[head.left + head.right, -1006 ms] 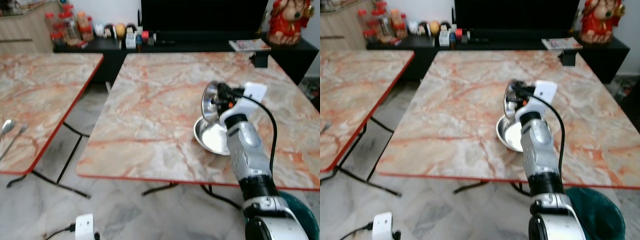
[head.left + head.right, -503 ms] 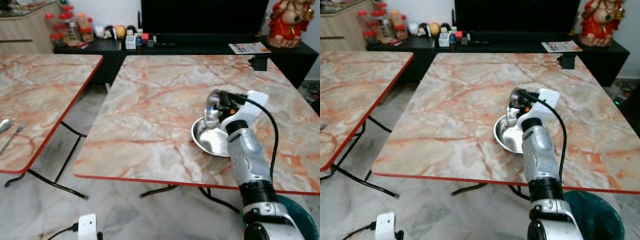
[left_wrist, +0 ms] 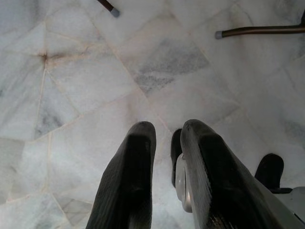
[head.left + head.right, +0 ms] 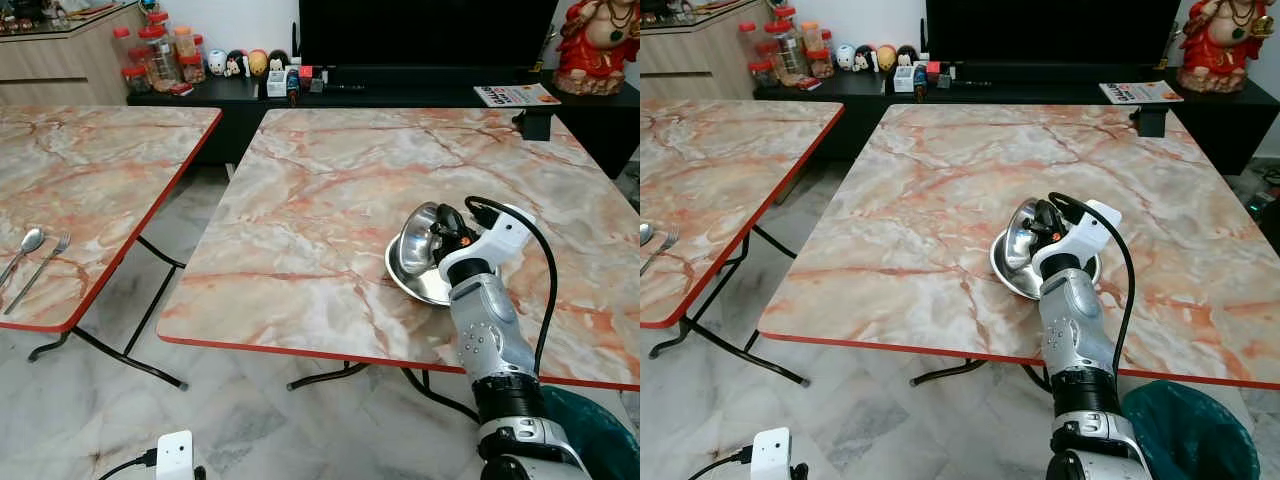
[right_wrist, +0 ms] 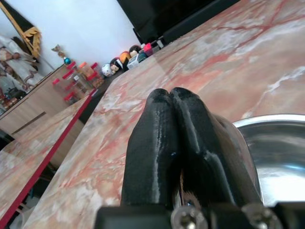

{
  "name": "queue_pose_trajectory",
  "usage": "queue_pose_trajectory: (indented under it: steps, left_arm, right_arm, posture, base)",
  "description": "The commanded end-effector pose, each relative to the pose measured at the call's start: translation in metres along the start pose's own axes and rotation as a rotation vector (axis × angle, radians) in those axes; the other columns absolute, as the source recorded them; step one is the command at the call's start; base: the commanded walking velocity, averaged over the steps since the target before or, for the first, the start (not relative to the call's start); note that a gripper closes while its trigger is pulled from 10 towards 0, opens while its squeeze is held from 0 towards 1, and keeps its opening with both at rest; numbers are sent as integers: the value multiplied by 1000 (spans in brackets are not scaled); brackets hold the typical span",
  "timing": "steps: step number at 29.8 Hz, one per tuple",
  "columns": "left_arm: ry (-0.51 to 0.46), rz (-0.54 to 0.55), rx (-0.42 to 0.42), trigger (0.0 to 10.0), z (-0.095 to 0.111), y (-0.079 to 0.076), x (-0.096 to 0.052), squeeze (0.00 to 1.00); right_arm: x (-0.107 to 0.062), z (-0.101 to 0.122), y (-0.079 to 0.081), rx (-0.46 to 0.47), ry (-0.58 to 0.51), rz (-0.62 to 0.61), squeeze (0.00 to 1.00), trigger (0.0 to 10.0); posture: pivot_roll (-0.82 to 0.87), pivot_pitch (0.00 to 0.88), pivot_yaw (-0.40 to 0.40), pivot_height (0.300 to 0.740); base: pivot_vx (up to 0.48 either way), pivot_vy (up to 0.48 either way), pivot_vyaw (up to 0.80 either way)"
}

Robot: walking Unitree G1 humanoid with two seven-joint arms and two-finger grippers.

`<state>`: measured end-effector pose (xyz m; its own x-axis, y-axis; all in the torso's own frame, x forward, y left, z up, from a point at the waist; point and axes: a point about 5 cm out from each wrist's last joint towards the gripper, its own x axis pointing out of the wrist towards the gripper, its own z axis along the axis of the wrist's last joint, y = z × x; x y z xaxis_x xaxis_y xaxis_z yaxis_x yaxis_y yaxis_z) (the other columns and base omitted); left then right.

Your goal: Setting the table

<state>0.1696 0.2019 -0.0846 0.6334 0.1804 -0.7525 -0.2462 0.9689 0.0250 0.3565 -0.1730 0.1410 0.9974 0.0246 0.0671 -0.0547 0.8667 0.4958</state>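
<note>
Marble table [image 4: 320, 190] under me, and a steel plate [image 4: 415, 288] lying flat near its front edge. My right gripper [image 4: 437, 232] pinches the rim of a steel bowl [image 4: 415, 238], tilted, its low edge on the plate. Risk: release now and it tips, clatters, maybe rolls off. My left gripper [image 3: 164, 157] hangs idle, slightly parted.

Bright, even room light; head views sharp; soft shadows under tables; wrist-view fingers [image 5: 176, 143] close, blurry.
</note>
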Motion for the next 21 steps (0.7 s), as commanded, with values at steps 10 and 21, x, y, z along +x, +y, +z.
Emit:
queue_pose_trajectory:
  steps: [10, 21]
  left_arm:
    - [-28, -12, -26, 10000, 10, -1, 3, 0]
    - [-24, -9, -22, 10000, 8, 0, 2, 0]
  right_arm:
    - [1, 13, -10, -3, -30, -38, 0, 10000]
    - [2, 13, -8, -35, -21, -17, 0, 10000]
  posture:
    - [5, 46, 40, 740]
    - [8, 50, 40, 740]
  base:
    - [0, 0, 0]
    - [0, 0, 0]
